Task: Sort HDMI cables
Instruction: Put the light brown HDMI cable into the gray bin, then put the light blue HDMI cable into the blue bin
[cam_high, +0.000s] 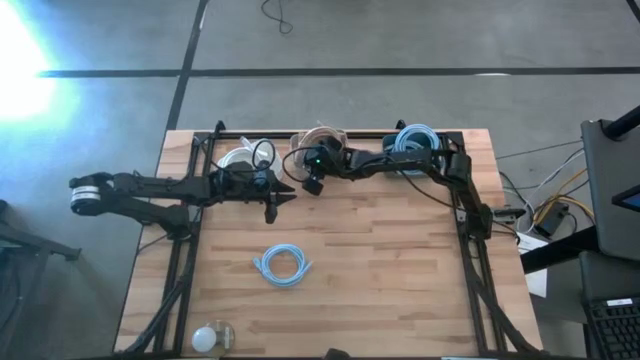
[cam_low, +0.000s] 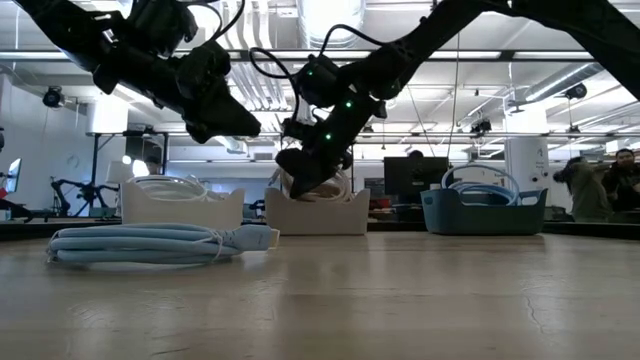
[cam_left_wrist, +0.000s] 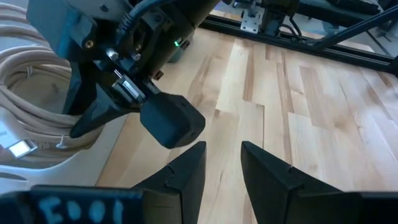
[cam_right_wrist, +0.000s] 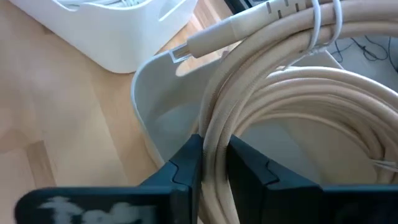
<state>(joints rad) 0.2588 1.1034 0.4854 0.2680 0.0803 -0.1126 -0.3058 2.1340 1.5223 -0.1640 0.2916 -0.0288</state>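
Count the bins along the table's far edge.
3: a white bin on the left, a beige bin in the middle, and a blue bin on the right. None looks hidden.

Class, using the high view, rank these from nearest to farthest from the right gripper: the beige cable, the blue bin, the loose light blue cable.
Right gripper:
1. Beige cable, in its fingers over the middle bin.
2. Blue bin, at the table's back right.
3. Loose light blue cable, mid-table toward the front.

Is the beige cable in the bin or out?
In. The beige cable hangs inside the bin, with the right end effector pinching several strands.
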